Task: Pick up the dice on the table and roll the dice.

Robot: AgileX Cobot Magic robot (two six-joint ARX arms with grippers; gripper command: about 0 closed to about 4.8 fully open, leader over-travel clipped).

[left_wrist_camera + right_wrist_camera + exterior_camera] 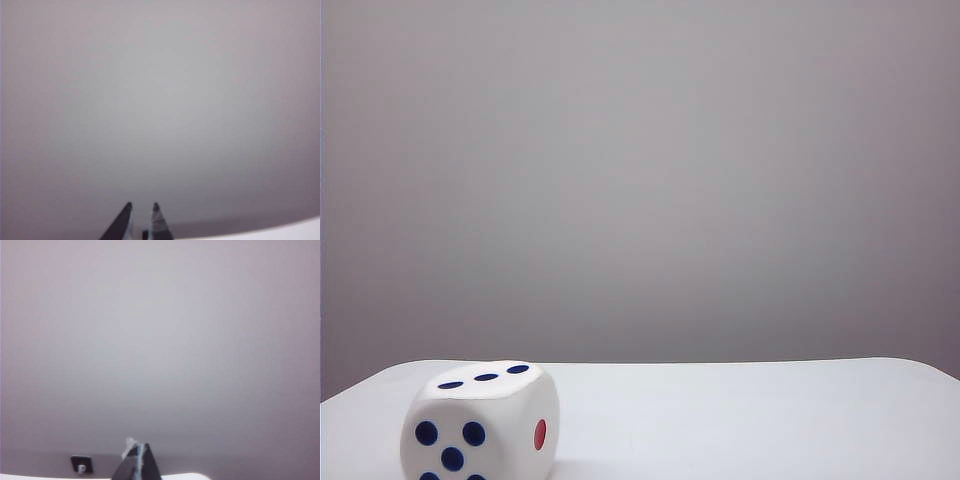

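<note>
Dice (480,425) sits on the table (750,420), low in the left part of the exterior view, its bottom cut off by the frame edge. White cube, rounded edges and corners. Top face shows three dark blue pips in a diagonal line. Face toward the camera shows five blue pips, the lowest two partly cropped. Side face on the right carries a single red pip. No writing, brand or label can be read on it anywhere.

Table is plain white with rounded far corners, running across the whole width of the exterior view. Behind it a plain grey wall (640,180), unmarked.

Neither arm appears in the exterior view, and the dice shows in neither wrist view, so its place relative to either gripper cannot be given; nothing is touching it.

Left gripper (142,206): dark pointed fingertips (122,220) at the edge of its wrist view, a narrow gap between them, nothing in the gap. It points level toward the grey wall, with a sliver of white table edge off to one side beyond the tips.

Right gripper (137,446): fingertips pressed together, no gap visible, nothing held. A pale scrap or worn patch shows on one tip; too blurred to say what it is. Also aimed level at the wall, white table edge just beyond the tips. A small dark square fitting (81,463) with a pale centre sits on the wall beside the fingers, near the table line; no text legible on it.
</note>
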